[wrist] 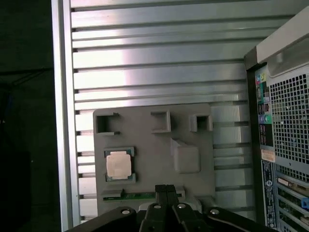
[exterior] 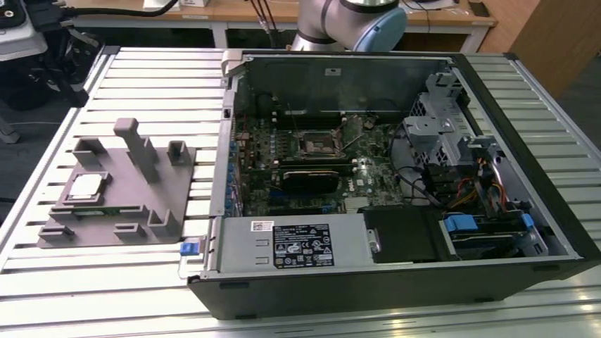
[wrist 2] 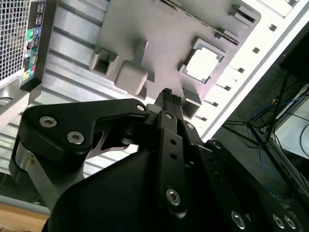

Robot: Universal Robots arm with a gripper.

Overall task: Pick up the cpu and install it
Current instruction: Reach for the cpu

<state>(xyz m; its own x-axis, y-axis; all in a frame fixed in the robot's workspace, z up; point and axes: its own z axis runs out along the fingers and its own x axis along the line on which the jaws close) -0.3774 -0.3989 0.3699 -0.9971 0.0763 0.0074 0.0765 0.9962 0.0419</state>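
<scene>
The black pincer [wrist: 166,189], closed and empty, is hovering apart from the flat silvery square cpu [wrist: 119,165], which is resting in a grey holder [wrist: 140,121].

Exterior view high, overlooking table [exterior: 141,77], open case [exterior: 395,282]; both wrist views above fixture [wrist: 145,145] [wrist 2: 159,38].

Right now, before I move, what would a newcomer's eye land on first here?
The open case takes up the exterior view's right, its socket exposed. On the exterior view's left, the silvery cpu sits in a grey tray. In both wrist views the shut gripper hovers over that tray, holding nothing.
</scene>
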